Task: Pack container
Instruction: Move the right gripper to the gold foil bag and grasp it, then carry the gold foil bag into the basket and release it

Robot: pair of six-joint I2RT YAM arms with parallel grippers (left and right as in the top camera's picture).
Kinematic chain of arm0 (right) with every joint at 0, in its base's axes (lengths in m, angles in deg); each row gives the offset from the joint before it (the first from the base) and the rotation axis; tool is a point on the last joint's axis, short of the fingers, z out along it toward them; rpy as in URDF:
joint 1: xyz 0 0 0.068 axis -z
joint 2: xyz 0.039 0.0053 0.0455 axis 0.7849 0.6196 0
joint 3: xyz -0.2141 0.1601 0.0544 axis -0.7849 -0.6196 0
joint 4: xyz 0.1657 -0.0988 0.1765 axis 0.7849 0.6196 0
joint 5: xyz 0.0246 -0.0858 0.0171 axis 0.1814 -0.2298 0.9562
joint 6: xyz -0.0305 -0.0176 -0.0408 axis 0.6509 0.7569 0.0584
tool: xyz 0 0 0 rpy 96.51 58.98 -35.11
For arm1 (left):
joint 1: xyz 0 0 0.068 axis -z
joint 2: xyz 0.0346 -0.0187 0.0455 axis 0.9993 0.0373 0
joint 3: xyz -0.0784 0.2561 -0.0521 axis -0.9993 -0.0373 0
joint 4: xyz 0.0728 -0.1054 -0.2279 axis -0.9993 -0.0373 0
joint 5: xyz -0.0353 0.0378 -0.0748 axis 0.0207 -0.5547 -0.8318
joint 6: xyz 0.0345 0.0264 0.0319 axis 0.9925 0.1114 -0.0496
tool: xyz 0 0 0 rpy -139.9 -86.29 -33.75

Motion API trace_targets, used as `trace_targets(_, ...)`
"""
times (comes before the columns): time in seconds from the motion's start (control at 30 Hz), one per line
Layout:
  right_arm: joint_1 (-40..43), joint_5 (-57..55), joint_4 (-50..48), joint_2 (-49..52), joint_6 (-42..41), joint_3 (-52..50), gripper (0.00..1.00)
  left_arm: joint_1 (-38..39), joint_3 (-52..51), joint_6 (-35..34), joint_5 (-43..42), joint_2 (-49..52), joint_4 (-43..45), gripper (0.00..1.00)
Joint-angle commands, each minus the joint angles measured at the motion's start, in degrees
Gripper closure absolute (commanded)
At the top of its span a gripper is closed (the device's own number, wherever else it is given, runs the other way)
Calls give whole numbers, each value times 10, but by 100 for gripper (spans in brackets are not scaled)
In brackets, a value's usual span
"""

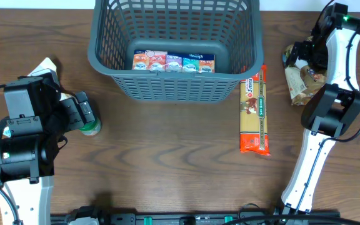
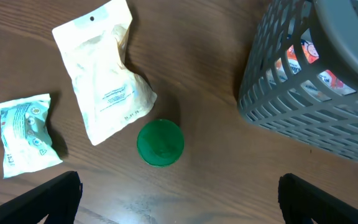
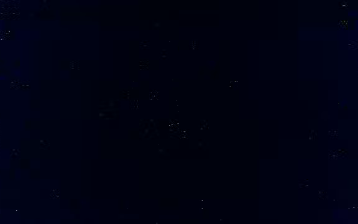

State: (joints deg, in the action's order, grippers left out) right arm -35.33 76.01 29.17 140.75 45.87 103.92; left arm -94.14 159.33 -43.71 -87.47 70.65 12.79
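The dark grey slotted basket stands at the back middle of the table, with a row of small colourful cartons on its floor. Its corner shows in the left wrist view. My left gripper is open and empty, hovering well above a green round cap, which also shows in the overhead view. My right gripper is down at a brown packet at the far right. The right wrist view is black, so its jaws are hidden.
A white pouch and a small teal-and-white packet lie left of the green cap. A long orange pasta pack lies right of the basket. The brown wooden table runs across the whole view.
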Motion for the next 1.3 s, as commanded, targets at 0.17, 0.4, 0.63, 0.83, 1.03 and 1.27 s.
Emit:
trace_targets(0.17,-35,44,18,86,22,-48,39,-2,9,2,3,2,1,1)
trace_targets(0.4,-37,45,33,83,26,-47,97,-2,9,2,3,2,1,2)
trace_targets(0.63,-37,62,44,35,26,-45,99,-2,9,2,3,2,1,2)
trace_targets(0.83,-37,63,31,-62,26,-45,99,-2,9,6,3,2,1,2)
trace_targets(1.03,-37,48,-2,-190,14,-45,99,-2,9,6,3,2,0,2)
trace_targets(1.27,-50,49,-51,-340,18,-45,99,-2,9,6,3,2,0,2)
